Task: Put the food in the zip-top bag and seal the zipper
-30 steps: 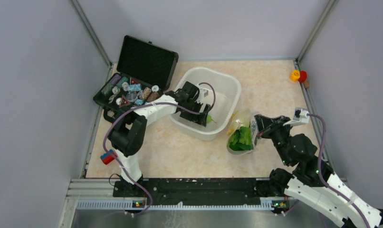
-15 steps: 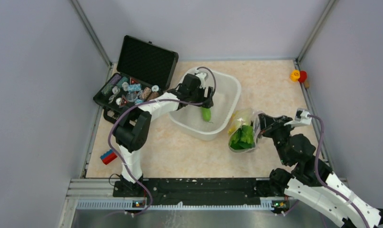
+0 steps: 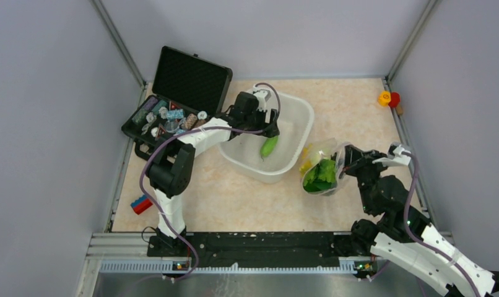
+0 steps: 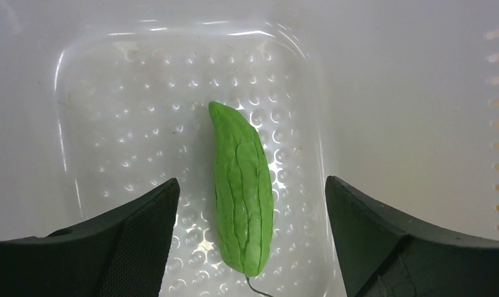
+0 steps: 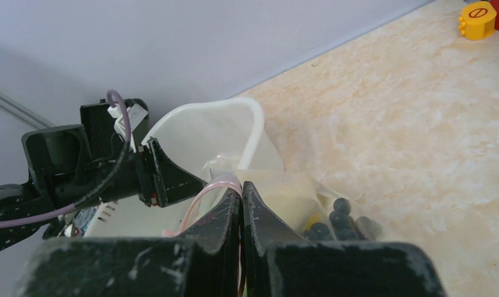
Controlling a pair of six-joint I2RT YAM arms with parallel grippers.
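Observation:
A green cucumber lies on the floor of the white tub. In the left wrist view the cucumber lies between my open fingers, untouched. My left gripper hovers over it, open. My right gripper is shut on the pinkish-red zipper strip of the clear zip-top bag. The bag is held up to the right of the tub. It holds green bok choy, something yellow and dark grapes.
An open black case of small trinkets stands at the back left. A yellow and red toy sits at the far right edge. A red and blue block lies by the left arm's base.
The cucumber is now in fuller view on the tub floor. My left gripper has risen and moved back. My right gripper has moved the bag slightly to the right.

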